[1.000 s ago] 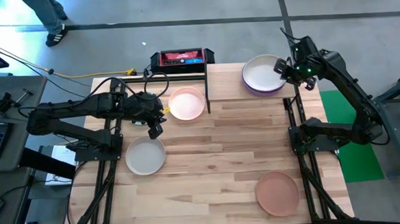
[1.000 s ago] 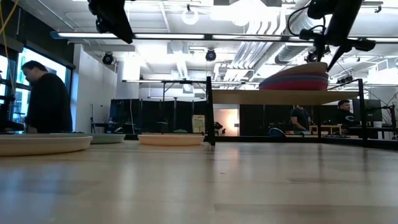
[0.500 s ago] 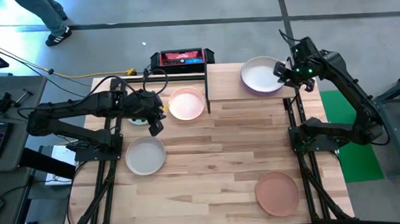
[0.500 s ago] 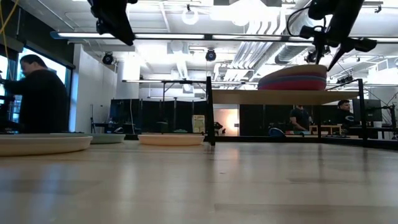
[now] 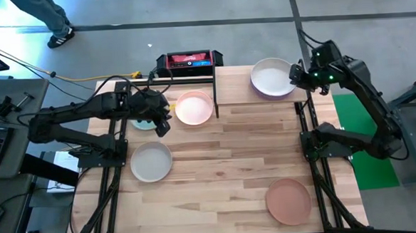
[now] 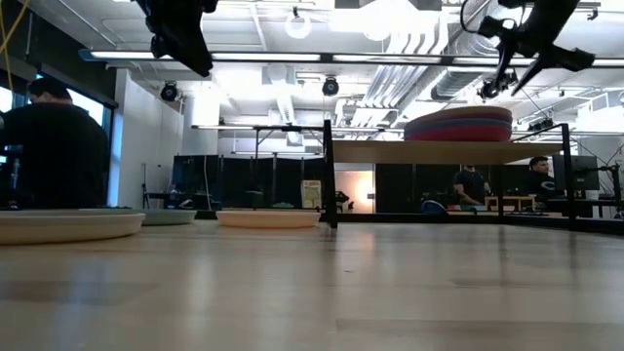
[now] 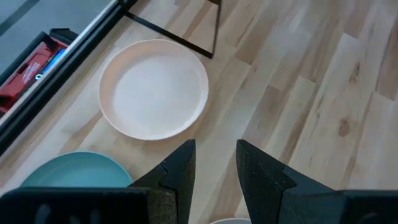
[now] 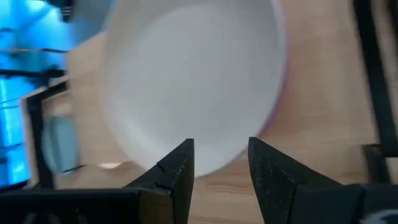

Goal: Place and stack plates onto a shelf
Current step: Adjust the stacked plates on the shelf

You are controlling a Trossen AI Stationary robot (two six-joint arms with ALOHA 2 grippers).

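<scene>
Matte pale pink round plate (image 7: pixel 153 88) sits flat on table beside shelf post, looks rigid, light, slick, so pinch its raised rim; left gripper (image 7: pixel 213 163) hovers near, slightly parted, empty; right gripper (image 8: pixel 217 163) parted, empty over shelf stack (image 5: pixel 272 78).

Overhead and table-level cameras share the shelf (image 5: pixel 253 93); each wrist camera looks closely down at plates.

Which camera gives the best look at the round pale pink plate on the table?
The left wrist view: the round pale pink plate sits in its upper left, whole and unobstructed. The high view shows it whole but smaller; the low view shows only its edge; the right wrist view misses it.
</scene>
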